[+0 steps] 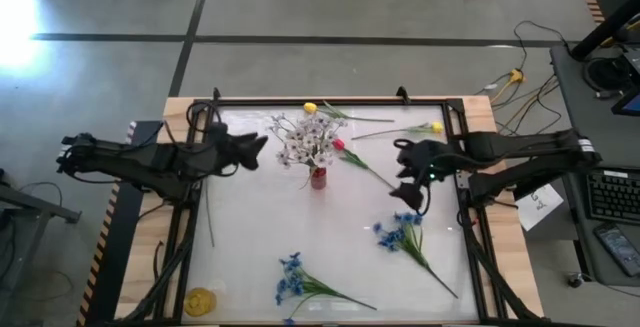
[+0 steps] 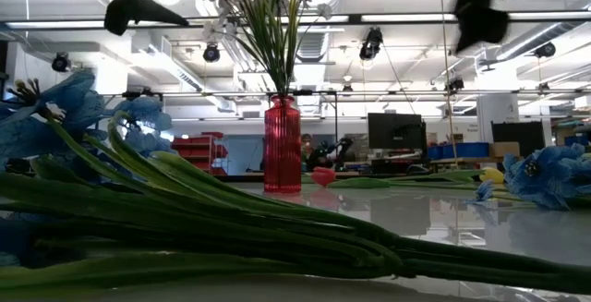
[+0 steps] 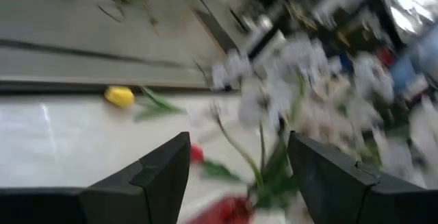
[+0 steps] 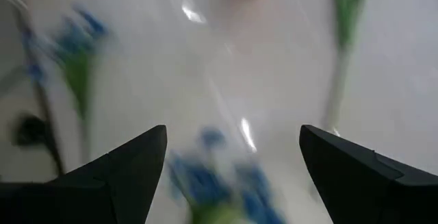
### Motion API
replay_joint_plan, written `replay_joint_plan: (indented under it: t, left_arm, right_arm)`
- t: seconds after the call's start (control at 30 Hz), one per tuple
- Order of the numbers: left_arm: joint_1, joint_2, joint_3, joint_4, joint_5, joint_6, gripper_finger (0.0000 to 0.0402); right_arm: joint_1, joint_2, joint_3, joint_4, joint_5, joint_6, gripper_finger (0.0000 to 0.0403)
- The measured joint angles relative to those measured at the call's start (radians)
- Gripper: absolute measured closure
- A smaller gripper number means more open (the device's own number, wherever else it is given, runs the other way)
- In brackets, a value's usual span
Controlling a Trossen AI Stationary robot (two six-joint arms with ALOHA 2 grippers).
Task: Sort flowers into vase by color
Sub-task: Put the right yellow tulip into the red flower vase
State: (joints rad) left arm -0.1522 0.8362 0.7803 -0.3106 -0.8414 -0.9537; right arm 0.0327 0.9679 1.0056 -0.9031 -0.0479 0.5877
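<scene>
A red vase (image 1: 318, 177) stands mid-table and holds white blossom sprays (image 1: 305, 142). Two yellow tulips (image 1: 310, 108) (image 1: 436, 127) lie near the far edge. A red-pink tulip (image 1: 338, 144) lies right of the vase. One blue bunch (image 1: 400, 232) lies on the right and another (image 1: 292, 277) near the front edge. My left gripper (image 1: 255, 149) hovers open just left of the white sprays (image 3: 301, 80). My right gripper (image 1: 410, 192) hangs open above the right blue bunch (image 4: 212, 176). Neither gripper holds anything.
A yellow round object (image 1: 200, 300) sits at the near left corner. A black frame (image 1: 330, 102) borders the white table top. Bare surface lies between the vase and the near blue bunch. In the low view the near blue bunch's stems (image 2: 231, 228) fill the foreground.
</scene>
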Motion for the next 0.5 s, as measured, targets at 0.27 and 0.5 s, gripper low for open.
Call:
replay_joint_plan:
  t: [0.27, 0.5]
  left_arm:
    - [0.005, 0.087, 0.075, -0.001, -0.101, -0.101, 0.0169]
    - [0.005, 0.122, 0.163, -0.033, -0.102, -0.197, 0.0169]
  right_arm:
    - [-0.002, -0.062, -0.002, -0.123, 0.023, -0.010, 0.0078]
    - [-0.002, -0.073, -0.002, -0.123, 0.023, -0.113, 0.0078]
